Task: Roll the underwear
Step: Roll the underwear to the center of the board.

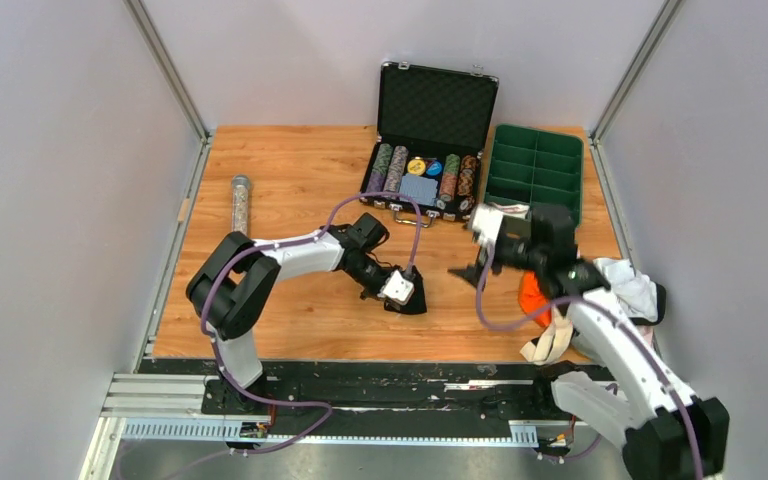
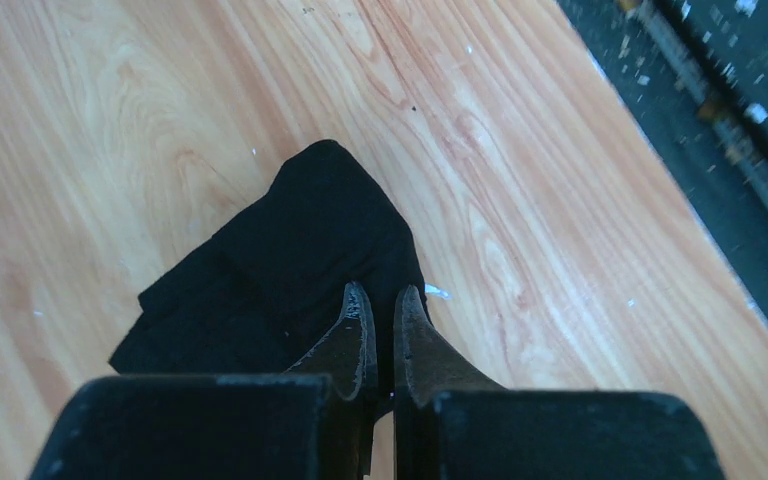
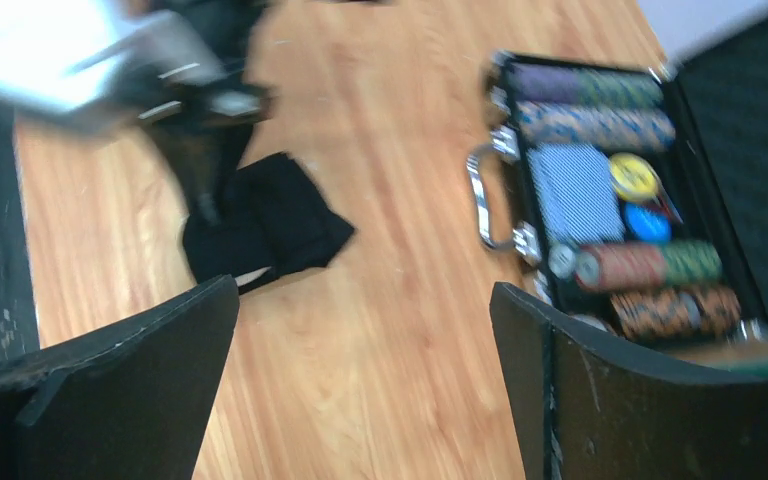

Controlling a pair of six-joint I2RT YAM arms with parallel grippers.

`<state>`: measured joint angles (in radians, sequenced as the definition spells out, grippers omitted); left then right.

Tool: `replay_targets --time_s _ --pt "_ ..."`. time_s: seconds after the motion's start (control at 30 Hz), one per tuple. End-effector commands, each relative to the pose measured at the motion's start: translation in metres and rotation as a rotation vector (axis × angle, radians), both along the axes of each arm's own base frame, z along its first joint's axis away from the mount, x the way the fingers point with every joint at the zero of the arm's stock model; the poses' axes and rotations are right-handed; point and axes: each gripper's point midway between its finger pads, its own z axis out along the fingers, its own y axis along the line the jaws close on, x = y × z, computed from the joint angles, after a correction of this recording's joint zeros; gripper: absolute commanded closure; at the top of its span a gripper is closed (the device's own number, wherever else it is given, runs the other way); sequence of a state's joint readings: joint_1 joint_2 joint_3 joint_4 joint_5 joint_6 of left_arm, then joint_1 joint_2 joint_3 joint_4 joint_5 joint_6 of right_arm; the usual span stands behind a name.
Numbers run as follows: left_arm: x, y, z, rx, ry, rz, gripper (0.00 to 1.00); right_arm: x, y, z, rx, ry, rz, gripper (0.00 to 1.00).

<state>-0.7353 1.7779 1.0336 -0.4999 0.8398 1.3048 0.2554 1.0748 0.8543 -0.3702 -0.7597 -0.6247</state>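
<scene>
A plain black underwear lies folded on the wooden table. My left gripper is shut on its near edge, with dark cloth pinched between the fingertips. From above, the left gripper sits low at mid-table on the black underwear. My right gripper hovers just to its right. In the right wrist view the right gripper is open over bare wood, with the black underwear beyond it. More underwear is piled at the right edge: orange, white, beige.
An open black poker-chip case stands at the back centre, also in the right wrist view. A green compartment tray sits to its right. A clear tube lies at the left. A dark rail runs along the near edge.
</scene>
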Motion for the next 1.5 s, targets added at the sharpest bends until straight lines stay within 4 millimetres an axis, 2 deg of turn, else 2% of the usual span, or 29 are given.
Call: replay_targets --time_s 0.0,0.07,0.1,0.2,0.23,0.33,0.47,0.67,0.93,1.0,1.1,1.2,1.47 --pt "-0.024 0.005 0.005 0.028 0.372 0.1 1.0 -0.03 0.022 -0.071 -0.148 -0.276 0.198 0.04" --pt "-0.018 0.001 0.007 0.008 0.433 0.125 1.0 -0.047 0.029 -0.097 -0.196 -0.273 0.269 0.11" --pt "-0.016 0.002 0.004 0.008 0.473 0.136 1.0 -0.05 0.036 -0.101 -0.2 -0.274 0.294 0.15" --pt "-0.008 0.002 0.0 0.011 0.523 0.155 1.0 -0.049 0.058 -0.11 -0.216 -0.269 0.345 0.22" --pt "-0.008 0.002 -0.001 0.009 0.527 0.158 1.0 -0.045 0.067 -0.106 -0.21 -0.292 0.364 0.24" --pt "-0.005 0.005 -0.004 0.005 0.537 0.164 1.0 -0.04 0.088 -0.109 -0.202 -0.32 0.422 0.25" --pt "-0.001 0.008 -0.003 -0.001 0.555 0.175 1.0 -0.039 0.102 -0.112 -0.199 -0.361 0.519 0.24" --pt "0.008 0.008 -0.001 -0.024 0.59 0.199 1.0 -0.06 0.103 -0.138 -0.229 -0.275 0.682 0.27" --pt "0.02 0.006 0.003 -0.049 0.618 0.235 1.0 -0.056 0.107 -0.156 -0.251 -0.172 0.689 0.34" --pt "0.023 0.007 0.002 -0.049 0.624 0.245 1.0 -0.055 0.108 -0.156 -0.249 -0.149 0.688 0.35" --pt "0.027 0.009 0.002 -0.048 0.625 0.258 1.0 -0.049 0.112 -0.14 -0.233 -0.126 0.645 0.33" --pt "0.031 0.01 0.002 -0.05 0.63 0.273 1.0 -0.054 0.112 -0.131 -0.214 -0.1 0.641 0.32" --pt "0.04 0.01 0.004 -0.057 0.652 0.306 1.0 -0.062 0.105 -0.143 -0.231 -0.044 0.649 0.32"
